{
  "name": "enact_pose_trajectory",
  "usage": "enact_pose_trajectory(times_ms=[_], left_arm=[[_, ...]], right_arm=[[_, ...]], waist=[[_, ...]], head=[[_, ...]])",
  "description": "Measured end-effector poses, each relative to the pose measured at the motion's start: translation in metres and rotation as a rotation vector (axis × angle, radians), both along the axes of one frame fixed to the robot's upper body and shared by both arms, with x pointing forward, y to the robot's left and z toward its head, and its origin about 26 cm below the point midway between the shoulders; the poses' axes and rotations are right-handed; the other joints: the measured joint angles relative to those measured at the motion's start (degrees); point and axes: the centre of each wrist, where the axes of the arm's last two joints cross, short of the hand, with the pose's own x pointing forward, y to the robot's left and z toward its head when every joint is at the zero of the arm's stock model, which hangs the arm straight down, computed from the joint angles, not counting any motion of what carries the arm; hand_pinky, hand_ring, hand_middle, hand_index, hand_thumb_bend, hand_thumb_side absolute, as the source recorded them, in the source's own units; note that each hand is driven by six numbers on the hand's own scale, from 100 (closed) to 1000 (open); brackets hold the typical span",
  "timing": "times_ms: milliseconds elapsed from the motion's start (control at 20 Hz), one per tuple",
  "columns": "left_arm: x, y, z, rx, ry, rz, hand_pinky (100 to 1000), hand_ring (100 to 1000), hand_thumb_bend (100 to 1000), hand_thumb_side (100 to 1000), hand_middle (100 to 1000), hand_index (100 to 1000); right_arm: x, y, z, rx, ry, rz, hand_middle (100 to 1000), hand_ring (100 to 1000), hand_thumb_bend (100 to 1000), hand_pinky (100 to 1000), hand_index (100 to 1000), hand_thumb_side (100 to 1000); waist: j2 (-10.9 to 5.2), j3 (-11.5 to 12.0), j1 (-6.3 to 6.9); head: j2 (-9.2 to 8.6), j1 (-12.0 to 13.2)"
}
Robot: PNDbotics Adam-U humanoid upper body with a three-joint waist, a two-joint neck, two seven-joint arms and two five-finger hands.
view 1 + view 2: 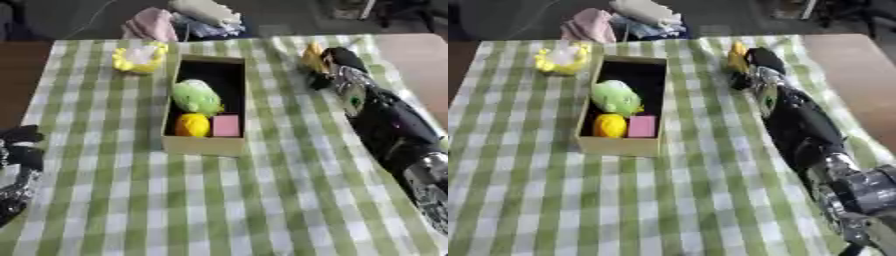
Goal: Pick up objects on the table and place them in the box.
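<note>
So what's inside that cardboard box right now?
The cardboard box holds a green soft toy, a yellow ball-like thing and a pink block. Its far end looks dark and bare; anything under the toy is hidden.

Soft, even daylight, faint shadows, both views blurred throughout.

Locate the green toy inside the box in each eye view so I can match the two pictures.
Left eye view: the green toy lies mid-box, just left of picture centre.
Right eye view: the green toy sits further left, same spot in the box.
Shared landmark: the pink block at the box's near end, beside a yellow ball.
</note>
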Motion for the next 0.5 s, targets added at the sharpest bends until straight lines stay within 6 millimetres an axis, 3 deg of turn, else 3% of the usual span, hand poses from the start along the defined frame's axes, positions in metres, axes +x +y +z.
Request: enact_pose_trajectory(times_ms=[50,100,250,500], left_arm=[[0.0000,0.0000,0.0000,0.000,0.000,0.000,776,727,100,645,754,886],[0.0000,0.0000,0.0000,0.000,0.000,0.000,776,727,100,645,754,886],[0.0000,0.0000,0.0000,0.000,0.000,0.000,776,728,100,645,755,886],[0.0000,0.0000,0.0001,0.001,-0.001,-0.003,777,728,100,646,755,887]], right_arm=[[-0.0001,-0.0003,-0.0004,0.005,-0.001,-0.001,580,719,100,710,784,338],[-0.0001,-0.0005,-0.0006,0.012,-0.001,-0.001,609,731,100,715,814,506],[-0.0002,-0.0008,-0.0006,0.032,-0.006,-0.003,708,757,100,721,899,733],[-0.0002,-0.0012,-0.0006,0.063,-0.034,-0.035,782,783,100,725,952,799]], waist=[[0.00,0.00,0.00],[0.00,0.00,0.00],[0.00,-0.01,0.00],[0.00,0.23,0.00]], head=[[0.00,-0.01],[0.00,-0.01],[0.00,-0.03],[0.00,-0.17]])
